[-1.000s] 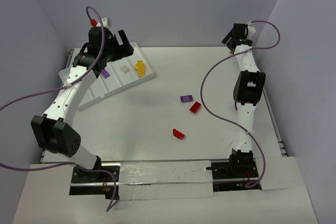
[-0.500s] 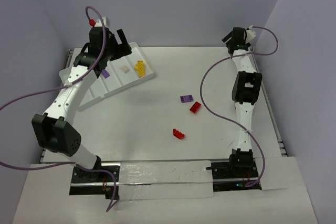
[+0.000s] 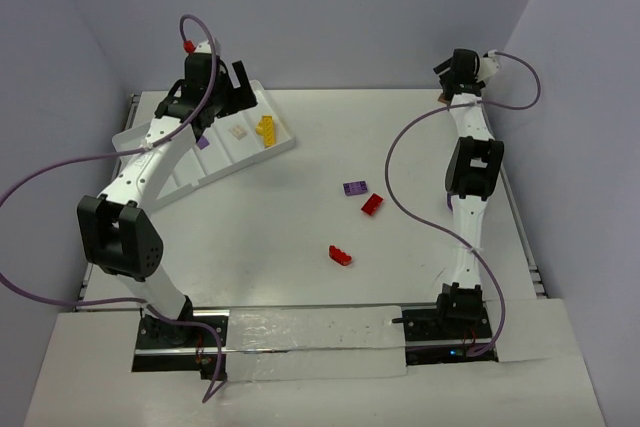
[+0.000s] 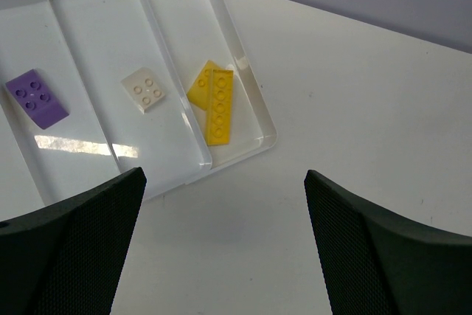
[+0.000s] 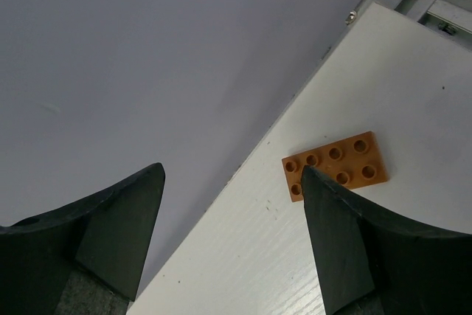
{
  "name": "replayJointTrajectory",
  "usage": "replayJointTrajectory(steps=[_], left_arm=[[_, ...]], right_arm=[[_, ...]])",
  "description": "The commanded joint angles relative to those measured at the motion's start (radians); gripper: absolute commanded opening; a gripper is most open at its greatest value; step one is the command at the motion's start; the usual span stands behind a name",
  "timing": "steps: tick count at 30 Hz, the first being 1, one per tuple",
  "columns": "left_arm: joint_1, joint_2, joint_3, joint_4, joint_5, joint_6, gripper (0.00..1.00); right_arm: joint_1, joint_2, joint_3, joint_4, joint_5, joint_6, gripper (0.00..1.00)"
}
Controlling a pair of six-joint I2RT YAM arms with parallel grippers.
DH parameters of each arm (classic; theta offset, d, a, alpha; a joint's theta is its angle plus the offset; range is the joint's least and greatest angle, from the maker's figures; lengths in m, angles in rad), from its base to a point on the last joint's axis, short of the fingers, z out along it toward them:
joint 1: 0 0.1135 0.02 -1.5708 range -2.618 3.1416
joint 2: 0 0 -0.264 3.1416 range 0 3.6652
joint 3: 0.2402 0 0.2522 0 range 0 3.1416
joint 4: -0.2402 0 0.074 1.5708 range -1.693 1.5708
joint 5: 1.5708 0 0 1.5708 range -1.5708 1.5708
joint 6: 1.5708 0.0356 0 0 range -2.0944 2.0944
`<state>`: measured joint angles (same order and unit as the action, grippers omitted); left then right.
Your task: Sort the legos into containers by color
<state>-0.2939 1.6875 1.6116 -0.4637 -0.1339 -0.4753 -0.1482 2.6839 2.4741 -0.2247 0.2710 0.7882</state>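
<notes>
The wide, empty right gripper (image 5: 232, 171) is hovering by the small orange studded plastic brick (image 5: 339, 161), and I think it should be pinching it next.

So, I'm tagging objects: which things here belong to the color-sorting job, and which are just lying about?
Job: white tray, sorted purple brick, beige brick, yellow bricks, loose purple brick, far red brick, near red brick, orange brick.
Lying about: purple cable, red cable connector.
</notes>
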Motion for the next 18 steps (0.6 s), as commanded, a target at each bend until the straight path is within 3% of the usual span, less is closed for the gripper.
replayJointTrajectory(steps=[1,18], left_arm=[[-0.004,-0.002,0.074,0.023,0.019,0.027,0.97],[-0.005,0.016,0.102,0.014,0.011,0.050,0.97]], right_arm=[[-0.027,0.035,0.039,-0.030,-0.014,0.085,0.81],[-0.065,0.066,0.037,-0.061,-0.109,0.182,0.79]])
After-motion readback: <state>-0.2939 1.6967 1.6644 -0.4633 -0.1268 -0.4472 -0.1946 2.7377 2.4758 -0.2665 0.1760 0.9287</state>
